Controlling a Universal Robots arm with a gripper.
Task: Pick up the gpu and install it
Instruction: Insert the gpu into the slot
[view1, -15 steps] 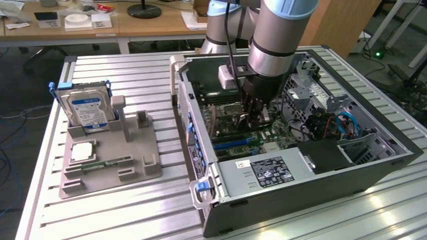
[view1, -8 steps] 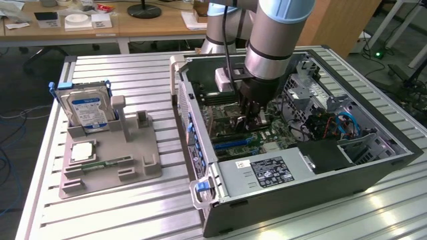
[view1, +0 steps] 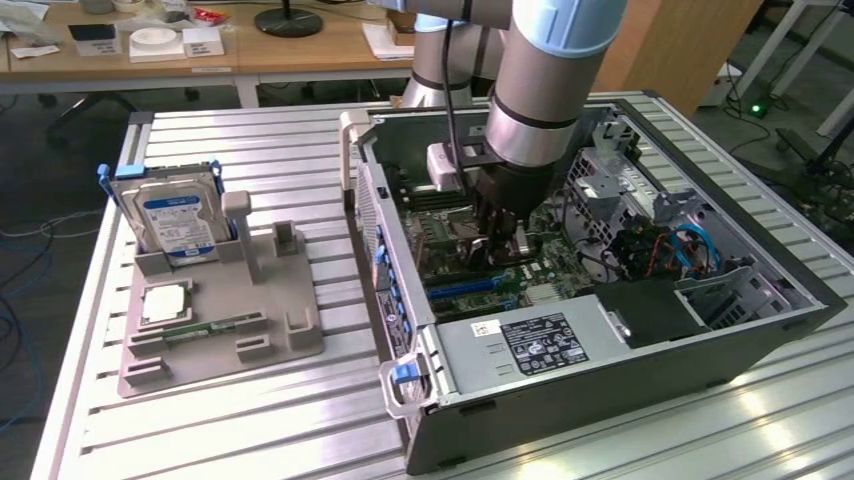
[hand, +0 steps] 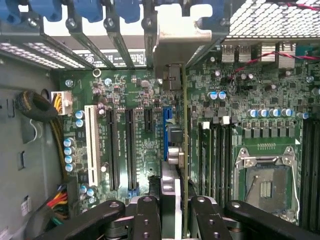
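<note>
1. gpu (hand: 184, 150) held edge-on inside the open computer case (view1: 747, 340), above the motherboard (hand: 125, 90); in the wrist view it reads as a thin strip with a green edge.
2. long axis runs from the gripper toward the case's slotted rear wall; the silvery bracket (hand: 182, 37) end points at that wall, beside the blue slot clips (hand: 90, 10).
3. card stands on edge, lined up alongside the blue slot (hand: 166, 130), between the black expansion slots (hand: 131, 150) and the memory slots (hand: 215, 150).
4. gripper (hand: 177, 212) closed on the gpu, fingers (hand: 147, 215) on either side of its near end.
5. in the exterior view the gripper (view1: 507, 250) is low in the case, the arm hiding most of the card.
6. whether the card's lower edge touches the slot: cannot tell.
7. on the exterior view's left, a grey holder tray (view1: 267, 340) holds a hard drive (view1: 176, 215) upright, well apart from the case.
</note>
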